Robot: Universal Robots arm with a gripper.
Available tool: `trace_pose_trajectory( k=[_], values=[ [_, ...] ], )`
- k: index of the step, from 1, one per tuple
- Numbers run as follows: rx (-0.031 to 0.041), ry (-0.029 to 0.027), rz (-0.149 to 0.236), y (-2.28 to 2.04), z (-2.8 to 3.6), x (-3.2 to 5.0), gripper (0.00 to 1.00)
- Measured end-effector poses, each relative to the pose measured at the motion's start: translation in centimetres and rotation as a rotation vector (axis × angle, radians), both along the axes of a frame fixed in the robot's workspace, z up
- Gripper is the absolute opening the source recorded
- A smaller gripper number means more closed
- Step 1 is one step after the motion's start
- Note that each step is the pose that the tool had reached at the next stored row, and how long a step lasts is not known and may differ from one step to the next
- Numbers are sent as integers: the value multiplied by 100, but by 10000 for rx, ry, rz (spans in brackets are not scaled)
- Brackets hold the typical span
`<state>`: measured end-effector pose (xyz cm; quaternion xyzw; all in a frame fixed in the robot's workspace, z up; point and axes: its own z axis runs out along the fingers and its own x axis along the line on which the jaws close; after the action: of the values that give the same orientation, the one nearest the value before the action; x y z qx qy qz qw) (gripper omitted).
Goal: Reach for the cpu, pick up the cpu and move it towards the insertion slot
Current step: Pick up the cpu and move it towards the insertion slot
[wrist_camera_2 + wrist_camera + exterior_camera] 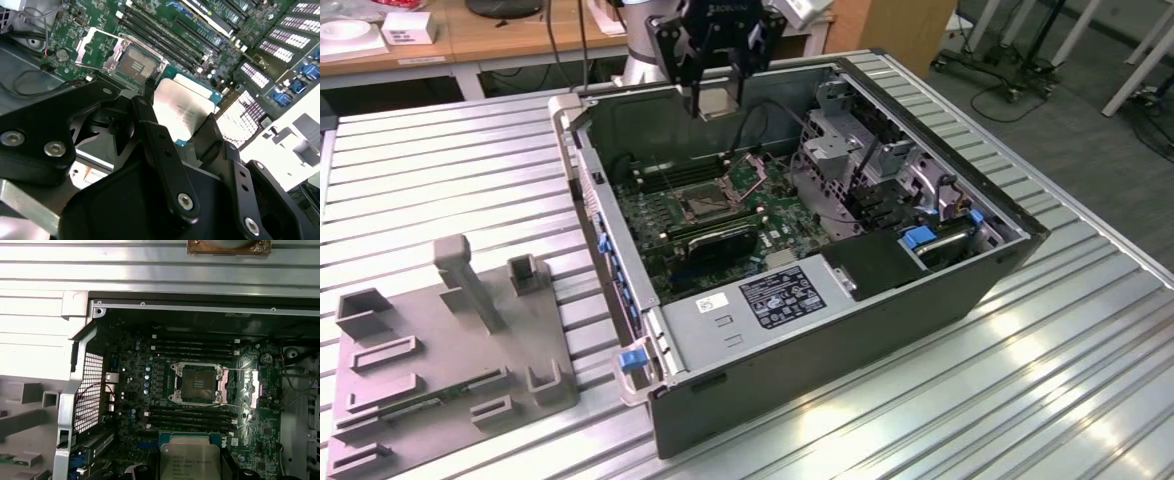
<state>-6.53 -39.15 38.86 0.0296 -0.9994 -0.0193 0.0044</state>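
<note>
Jaws are clamped on the chip, one finger on each side of it, so the gripper [715, 95] already has its load and hangs above the open computer case [987, 290] near the case's far wall in the exterior view. Going big to small: the case lies on its side on the ribbed metal table [440, 170], with the grey plastic tray [440, 370] well apart from it toward the exterior view's left. Inside is the green motherboard [130, 370], and on it the socket [196, 382], a dark square in a silvery frame with its cover plate swung open beside it and the long black memory slots [192, 415] running along both sides. The chip [189, 460] itself is the smallest bit, silvery top with a thin border, held flat and face up between the fingers [155, 130]. The thing that matters: in both wrist views the chip isn't over the socket yet, it sits off to one side, past a bank of memory slots, and clearly above the board. Its edges look roughly square to the socket frame, so I'd guess it's mostly a shift up the first wrist view, not a twist.
</note>
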Motion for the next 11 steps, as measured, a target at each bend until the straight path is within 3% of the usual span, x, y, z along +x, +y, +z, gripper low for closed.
trace_pose_trajectory(
  k=[4,11],
  values=[
    [-1,1,-35,74,-7,14,55],
    [0,0,-510,105,-23,38,55]
  ],
)
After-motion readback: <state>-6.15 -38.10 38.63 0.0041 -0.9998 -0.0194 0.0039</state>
